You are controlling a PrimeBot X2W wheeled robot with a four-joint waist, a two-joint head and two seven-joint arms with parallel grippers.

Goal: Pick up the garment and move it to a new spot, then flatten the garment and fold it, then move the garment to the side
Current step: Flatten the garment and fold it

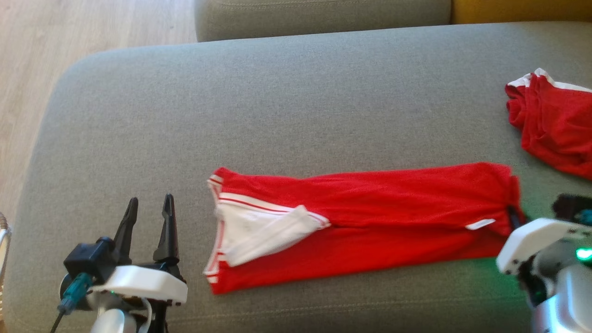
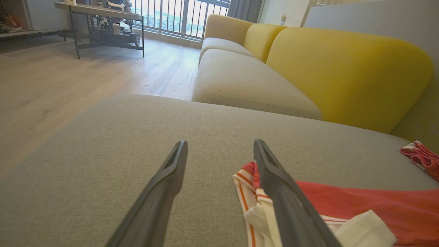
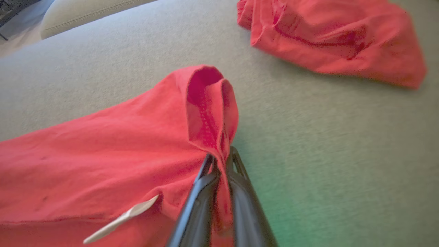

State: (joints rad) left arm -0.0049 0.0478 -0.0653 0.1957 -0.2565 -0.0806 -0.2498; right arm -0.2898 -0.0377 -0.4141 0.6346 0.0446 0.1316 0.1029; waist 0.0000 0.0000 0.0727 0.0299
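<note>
Red garment [image 1: 393, 194], seemingly second garment [image 1: 555, 125]

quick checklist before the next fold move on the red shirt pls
1. Right gripper shut on the garment's end: ok.
2. Left gripper holding the collar end: not ok, open beside it.
3. Garment lying as a flat strip: ok.
4. Other red garment apart from it: ok.
5. Bare cushion beyond the strip: ok.
6. All layers in the pinch: cannot tell.
</note>
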